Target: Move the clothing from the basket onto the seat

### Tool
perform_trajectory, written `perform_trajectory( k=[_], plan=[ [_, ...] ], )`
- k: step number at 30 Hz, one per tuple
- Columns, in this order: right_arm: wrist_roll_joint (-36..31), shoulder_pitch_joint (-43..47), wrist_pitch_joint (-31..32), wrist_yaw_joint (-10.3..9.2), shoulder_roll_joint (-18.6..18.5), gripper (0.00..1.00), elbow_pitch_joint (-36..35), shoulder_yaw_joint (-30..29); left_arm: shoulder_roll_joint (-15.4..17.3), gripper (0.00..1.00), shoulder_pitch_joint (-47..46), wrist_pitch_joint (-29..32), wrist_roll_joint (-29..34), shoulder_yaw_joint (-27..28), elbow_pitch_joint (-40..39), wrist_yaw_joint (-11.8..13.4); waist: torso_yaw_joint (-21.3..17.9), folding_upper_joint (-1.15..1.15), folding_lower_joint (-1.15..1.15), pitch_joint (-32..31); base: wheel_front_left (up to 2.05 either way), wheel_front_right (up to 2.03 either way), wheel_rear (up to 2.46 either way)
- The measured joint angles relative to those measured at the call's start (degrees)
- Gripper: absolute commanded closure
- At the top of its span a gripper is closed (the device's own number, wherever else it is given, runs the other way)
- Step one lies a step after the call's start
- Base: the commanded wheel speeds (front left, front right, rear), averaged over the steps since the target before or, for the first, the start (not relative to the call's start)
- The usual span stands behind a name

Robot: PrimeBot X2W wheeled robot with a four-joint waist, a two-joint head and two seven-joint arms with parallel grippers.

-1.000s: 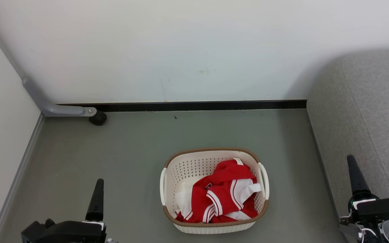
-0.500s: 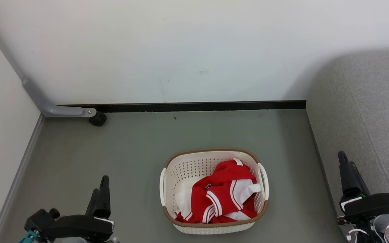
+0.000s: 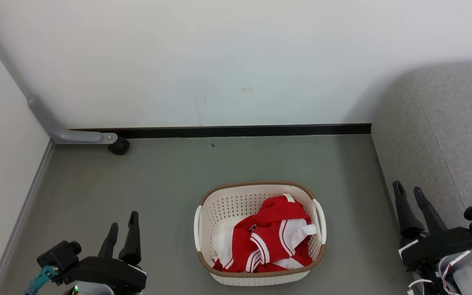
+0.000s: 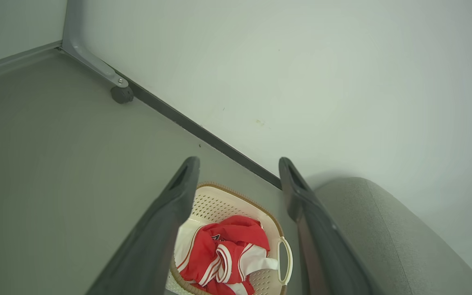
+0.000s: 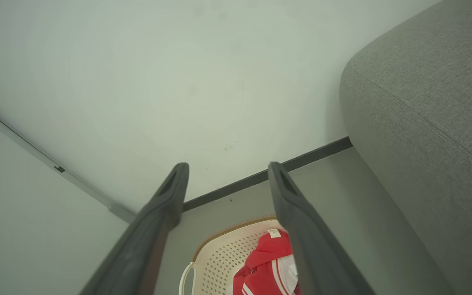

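Nearest, at the bottom corners of the head view, are two dark grippers, fingers pointing away from the robot. The left gripper (image 3: 124, 220) has its fingers parted with a clear gap between them and grasps nothing. The right gripper (image 3: 407, 187) is likewise spread and empty, and it hovers over the near edge of the seat (image 3: 445, 123).

Between the two grippers, a little ahead of them, the basket (image 3: 256, 183) stands upright on the grey floor (image 3: 158, 184). It is to the right of the left gripper and to the left of the right gripper, apart from both, with bare floor on either side. The clothing (image 3: 271, 237) lies crumpled inside it, heaped toward the side nearer the right gripper. The perforated wall and white handles enclose the pile.

The seat, a grey cushion, runs along the right gripper's outer side and reaches away to the wall (image 3: 219, 61).

Farther off, ahead of the left gripper, a grey metal leg (image 3: 68, 135) ends in a black caster (image 3: 119, 146). A black baseboard (image 3: 240, 130) lines the foot of the white wall.
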Motion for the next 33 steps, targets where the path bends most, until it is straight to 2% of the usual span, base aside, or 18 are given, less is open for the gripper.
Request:
perform_trajectory(
  k=[17,33],
  plan=[
    [-14.36,-1.39,-3.47,-0.16,-1.75,0.00,3.50,4.64,1.55,0.00,-0.87,-3.54,14.35,-1.44,2.79,0.51,-0.72,0.00,0.00,-0.32,0.00,0.00,0.00],
    [-26.64,-1.37,-6.90,-0.25,-2.70,0.00,7.35,7.50,1.62,0.00,-1.35,-7.00,26.68,-2.16,5.64,0.49,-1.01,0.00,0.00,-1.03,0.00,0.00,0.00]
  ],
)
